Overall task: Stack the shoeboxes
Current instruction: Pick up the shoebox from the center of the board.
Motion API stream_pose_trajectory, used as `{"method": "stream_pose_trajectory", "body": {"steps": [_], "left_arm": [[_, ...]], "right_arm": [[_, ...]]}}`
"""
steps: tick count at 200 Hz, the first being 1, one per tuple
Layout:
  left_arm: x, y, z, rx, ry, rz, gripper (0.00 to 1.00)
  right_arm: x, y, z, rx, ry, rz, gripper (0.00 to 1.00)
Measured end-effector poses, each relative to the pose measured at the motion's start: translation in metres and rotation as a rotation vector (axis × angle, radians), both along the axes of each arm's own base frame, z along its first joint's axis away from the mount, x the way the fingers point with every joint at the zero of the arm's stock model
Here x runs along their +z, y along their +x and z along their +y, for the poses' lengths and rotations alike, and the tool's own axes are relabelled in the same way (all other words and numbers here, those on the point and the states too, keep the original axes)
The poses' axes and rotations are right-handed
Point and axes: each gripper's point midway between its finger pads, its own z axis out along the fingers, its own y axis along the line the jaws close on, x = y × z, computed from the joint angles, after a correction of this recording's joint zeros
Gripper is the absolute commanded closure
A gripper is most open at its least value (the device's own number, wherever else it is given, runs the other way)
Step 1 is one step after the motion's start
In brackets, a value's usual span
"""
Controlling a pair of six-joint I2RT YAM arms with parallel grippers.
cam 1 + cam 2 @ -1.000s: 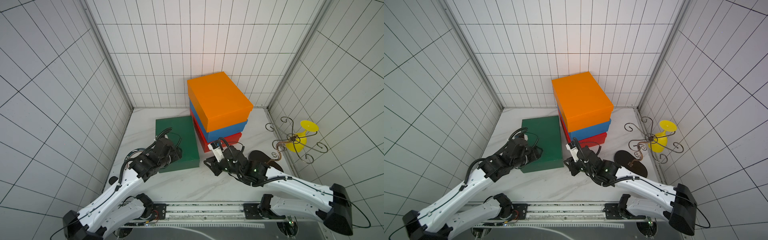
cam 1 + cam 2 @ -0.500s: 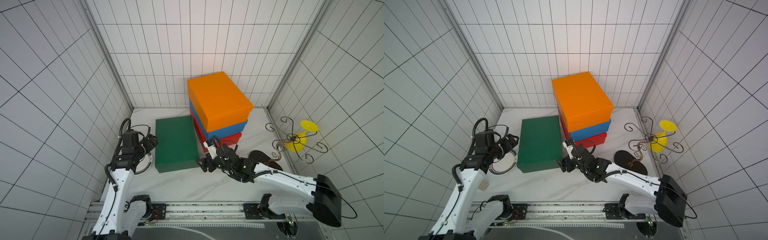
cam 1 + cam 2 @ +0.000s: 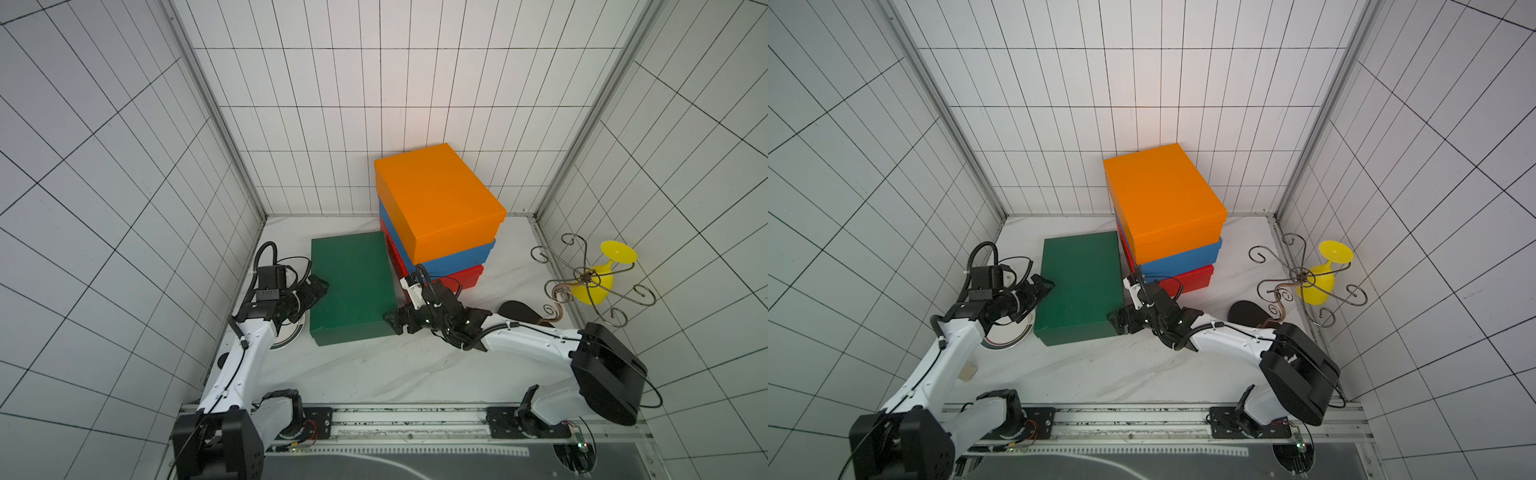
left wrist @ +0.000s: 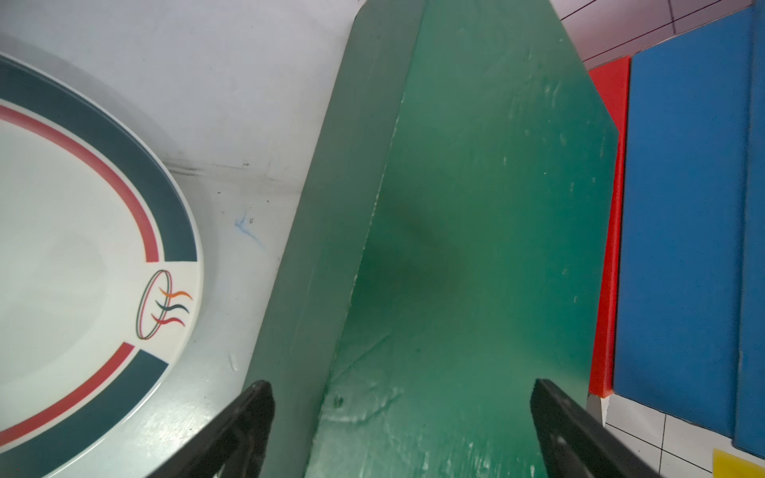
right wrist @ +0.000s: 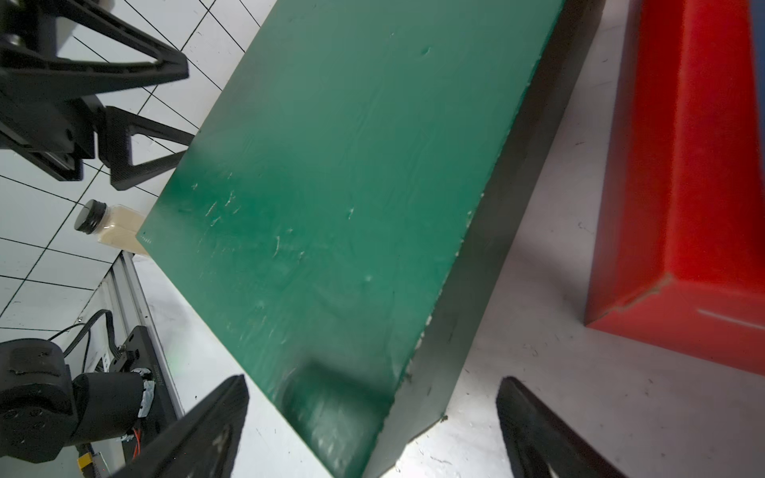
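The orange shoebox [image 3: 436, 199] [image 3: 1163, 199] tops a stack at the back, resting on the blue shoebox [image 3: 461, 257] [image 3: 1183, 259], with the red shoebox [image 3: 465, 278] [image 3: 1192, 280] at the bottom. Left of the stack, the dark green shoebox [image 3: 353, 286] [image 3: 1077, 286] [image 4: 455, 248] [image 5: 352, 186] lies flat on the table. At its left long edge my left gripper [image 3: 320, 286] [image 3: 1044, 286] [image 4: 401, 387] is open, its jaws spanning that edge. My right gripper [image 3: 392, 324] [image 3: 1117, 322] [image 5: 372, 383] is open around the box's front right corner. Neither gripper holds anything.
A striped white plate [image 3: 286, 336] [image 3: 1005, 336] [image 4: 82, 248] lies under the left wrist, close to the green box. A wire stand [image 3: 590, 282], a yellow goblet [image 3: 598, 286] and a dark oval sole [image 3: 519, 311] are at the right. A small bottle [image 3: 968, 372] [image 5: 107, 223] stands front left.
Both grippers have opened wide. The left arm swung from the green box's front to its left side. The right gripper moved left to the box's front right corner.
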Motion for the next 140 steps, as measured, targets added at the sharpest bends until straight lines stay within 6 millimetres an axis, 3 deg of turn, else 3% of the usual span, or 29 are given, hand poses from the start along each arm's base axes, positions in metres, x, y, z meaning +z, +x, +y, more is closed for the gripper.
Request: {"method": "stream_pose_trajectory", "body": {"steps": [53,79,140], "left_arm": [[-0.035,-0.003,-0.004,-0.015,-0.022,0.061,0.03],[-0.036,0.001,-0.007,-0.027,-0.045,0.027,0.04],[-0.037,0.009,-0.009,-0.019,-0.043,-0.037,0.12]], "right_arm": [[-0.006,0.004,0.016,0.005,0.072,0.035,0.07],[-0.015,0.004,0.023,0.013,0.091,0.063,0.09],[-0.015,0.011,0.028,-0.001,0.142,0.088,0.17]]}}
